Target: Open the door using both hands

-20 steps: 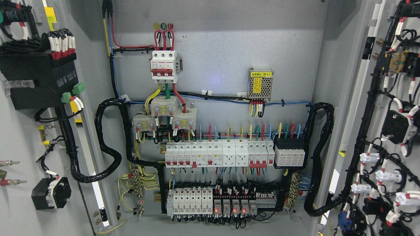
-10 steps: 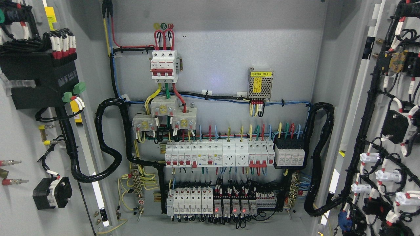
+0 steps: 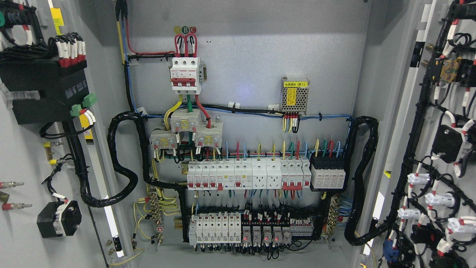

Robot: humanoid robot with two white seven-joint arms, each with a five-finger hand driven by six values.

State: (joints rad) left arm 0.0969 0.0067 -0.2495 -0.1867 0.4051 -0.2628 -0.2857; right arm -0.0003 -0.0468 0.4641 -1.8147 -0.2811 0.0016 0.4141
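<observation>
A grey electrical cabinet stands open in front of me. Its left door (image 3: 22, 156) is swung out at the picture's left, with black modules and wiring on its inner face. Its right door (image 3: 420, 123) is swung out at the right, with black cable looms and white connectors on its inner face. The back panel (image 3: 253, 67) shows between them. Neither of my hands nor either arm is in view.
On the back panel: a red and white main breaker (image 3: 186, 74), a small metal power supply with a yellow label (image 3: 295, 95), two rows of white breakers (image 3: 247, 175), relays with red lights (image 3: 260, 234), and thick black cable looms (image 3: 122, 160) at both sides.
The left door has swung a touch inward, its parts shifting slightly. Nothing else has moved.
</observation>
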